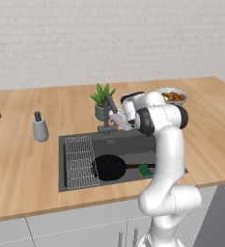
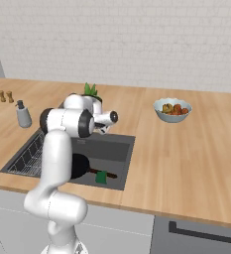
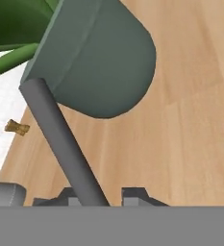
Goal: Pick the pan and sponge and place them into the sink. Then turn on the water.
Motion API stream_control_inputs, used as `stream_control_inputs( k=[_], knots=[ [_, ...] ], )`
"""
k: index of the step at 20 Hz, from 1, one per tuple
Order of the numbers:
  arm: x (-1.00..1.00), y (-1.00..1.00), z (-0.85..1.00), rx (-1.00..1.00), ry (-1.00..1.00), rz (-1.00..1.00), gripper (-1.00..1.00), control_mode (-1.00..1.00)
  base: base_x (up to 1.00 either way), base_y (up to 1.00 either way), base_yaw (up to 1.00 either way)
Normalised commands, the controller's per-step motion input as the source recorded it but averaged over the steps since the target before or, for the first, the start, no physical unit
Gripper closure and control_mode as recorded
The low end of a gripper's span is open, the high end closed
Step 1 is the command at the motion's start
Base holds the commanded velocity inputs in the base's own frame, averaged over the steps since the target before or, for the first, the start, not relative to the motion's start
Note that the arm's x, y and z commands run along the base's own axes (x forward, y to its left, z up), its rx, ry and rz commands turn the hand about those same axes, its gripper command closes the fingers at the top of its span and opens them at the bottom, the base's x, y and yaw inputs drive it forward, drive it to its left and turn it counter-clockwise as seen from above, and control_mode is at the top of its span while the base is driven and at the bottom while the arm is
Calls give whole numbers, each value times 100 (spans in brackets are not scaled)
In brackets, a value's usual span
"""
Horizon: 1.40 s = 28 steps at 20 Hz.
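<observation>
faucet lever [image 3: 60, 139] between gripper [image 3: 104, 194] fingertips

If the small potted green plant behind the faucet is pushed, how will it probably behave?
The small potted green plant would probably tip rather than slide: its grey pot looks narrow, with tall leaves above. It seems light and stands close behind the dark angular faucet, so a bump is plausible.

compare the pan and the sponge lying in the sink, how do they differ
The pan is round, black and far larger; the sponge is a small green rectangular block. The pan has a long thin handle reaching toward the sponge; the sponge has none. The pan lies beside the wire rack, the sponge farther right. Both rest inside the sink.
</observation>
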Motion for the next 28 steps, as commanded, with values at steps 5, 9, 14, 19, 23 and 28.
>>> stream_control_inputs(
  k=[5, 9, 14, 19, 23, 28],
  knots=[
    [0, -15, 0, 28, 0, 0, 100, -100, 0, 0, 0],
    [0, -16, 0, 25, 0, 0, 100, -100, 0, 0, 0],
    [0, -19, 0, 23, 0, 0, 100, -100, 0, 0, 0],
    [0, -18, 0, 21, 0, 0, 100, -100, 0, 0, 0],
    [0, -5, -8, 8, 0, 0, 100, -100, 0, 0, 0],
    [0, 0, -9, 0, 0, 0, 100, -100, 0, 0, 0]
  ],
)
